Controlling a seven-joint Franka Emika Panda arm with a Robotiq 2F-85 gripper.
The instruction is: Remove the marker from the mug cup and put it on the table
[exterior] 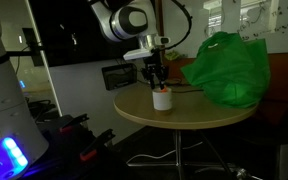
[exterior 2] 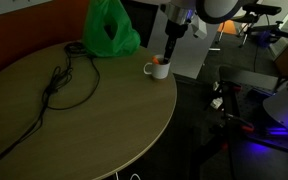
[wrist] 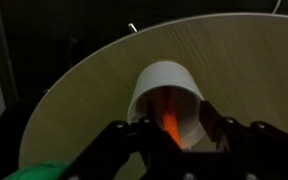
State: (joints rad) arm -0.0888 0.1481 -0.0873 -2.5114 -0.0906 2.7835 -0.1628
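Thin orange-red marker (wrist: 169, 122) stands inside the white mug cup (wrist: 164, 85), between spread fingers (wrist: 119, 142) at its nine and three o'clock.

On my desk (exterior 2: 74, 120) the mug cup (exterior 2: 156, 69) stands near the edge with the marker (wrist: 170, 120) inside it. My pincer (exterior: 158, 82) hangs directly above. In an exterior view the bag (exterior 2: 111, 30) sits at the mug's ten o'clock, and a cable (exterior 2: 59, 85) lies at nine o'clock, well apart.

Nothing legible anywhere I can see: no text, label, brand or number readable on the mug cup (wrist: 167, 98), green bag (exterior: 227, 68) or surface (exterior 2: 74, 120).
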